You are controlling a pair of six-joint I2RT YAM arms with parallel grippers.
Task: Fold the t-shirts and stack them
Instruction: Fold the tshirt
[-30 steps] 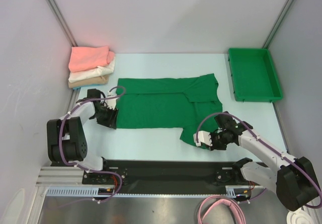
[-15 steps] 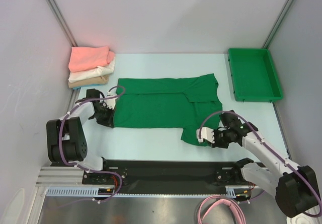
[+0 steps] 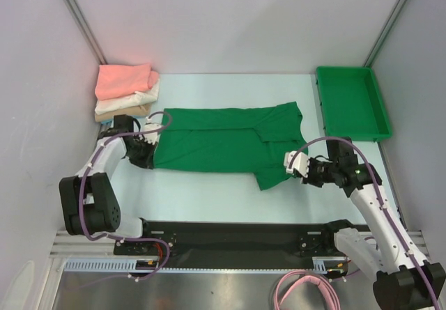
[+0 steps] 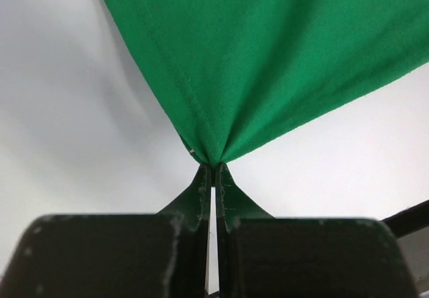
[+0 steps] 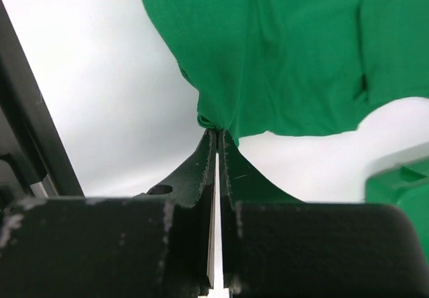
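Gripping the dark green t-shirt (image 3: 223,139) at two points along its near edge, most likely so that this edge can be raised and carried over toward the far side as one fold

Pinching the near left corner with the left gripper (image 3: 145,155), shut down to a hairline on a thin peak of hemmed cloth. Seen from the left wrist as fabric caught right between the fingertips (image 4: 200,185) and fanning up and away from them, drawn taut and apparently raised a little off the pale table (image 3: 209,198)

Pinching the near right flap, probably a sleeve, with the right gripper (image 3: 296,165), likewise closed to a sliver on a small bunch of fabric. From the right wrist, much the same: cloth gathered at the very tips, then spreading wide beyond them, with nothing deeper in the jaws

Otherwise lying spread lengthwise across the middle of the table, between the finished pile in the far left corner and the green plastic tray (image 3: 352,101) at the far right. In that pile, a folded salmon pink t-shirt (image 3: 125,80) on top, a folded white t-shirt (image 3: 129,102) under it, then a folded tan t-shirt, a folded blue t-shirt at the bottom, near the left gripper but apart from it

Judged as early in this shirt's folding, with stacking not yet begun. Worth matching both arms' travel, given how little cloth sits in each pinch
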